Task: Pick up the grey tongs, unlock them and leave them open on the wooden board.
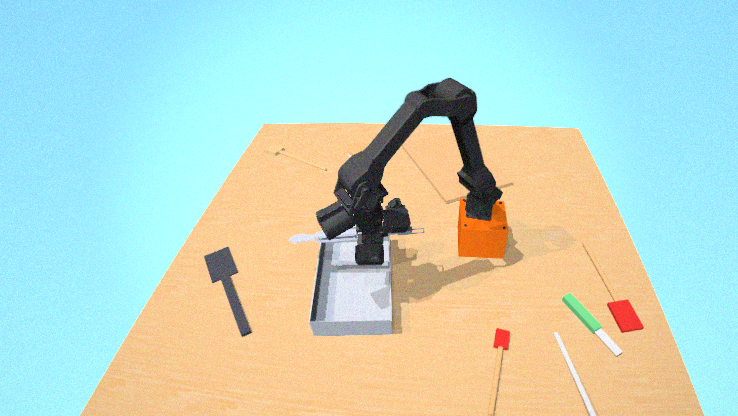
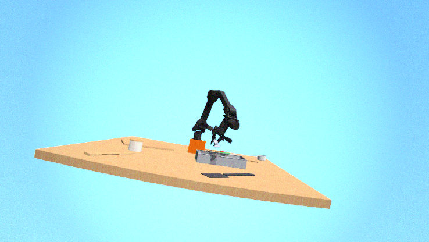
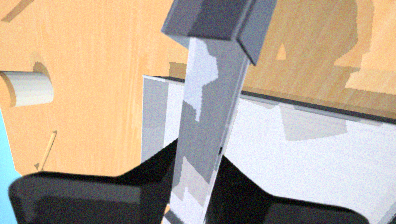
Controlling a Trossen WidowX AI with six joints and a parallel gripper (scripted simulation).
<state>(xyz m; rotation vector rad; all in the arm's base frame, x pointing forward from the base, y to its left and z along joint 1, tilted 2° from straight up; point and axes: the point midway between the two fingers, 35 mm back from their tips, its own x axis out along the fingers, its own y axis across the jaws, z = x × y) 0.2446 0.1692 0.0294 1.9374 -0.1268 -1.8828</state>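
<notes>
The grey tongs [image 1: 300,238] [image 2: 216,145] [image 3: 207,85] are held roughly level above the far end of the grey roasting tin [image 1: 351,327] [image 2: 229,162] [image 3: 154,105]. Their rounded tip end points left in the top view and a thin loop end sticks out right. The wrist view shows a dark grey block on them. They look narrow and closed. My gripper [image 2: 215,141] [image 3: 193,144] is shut on the tongs' middle; its fingertips are hidden in the top view. The wooden board [image 1: 445,178] is table-coloured and lies behind the arm, left of the orange base.
A dark spatula [image 1: 220,264] [image 2: 240,174] lies left of the tin. A white round pot [image 2: 135,146] [image 3: 35,89] stands beyond the tin. A green-handled tool [image 1: 581,312], red-headed tools [image 1: 501,339] [image 1: 625,315] and a white stick [image 1: 573,371] lie at the front right.
</notes>
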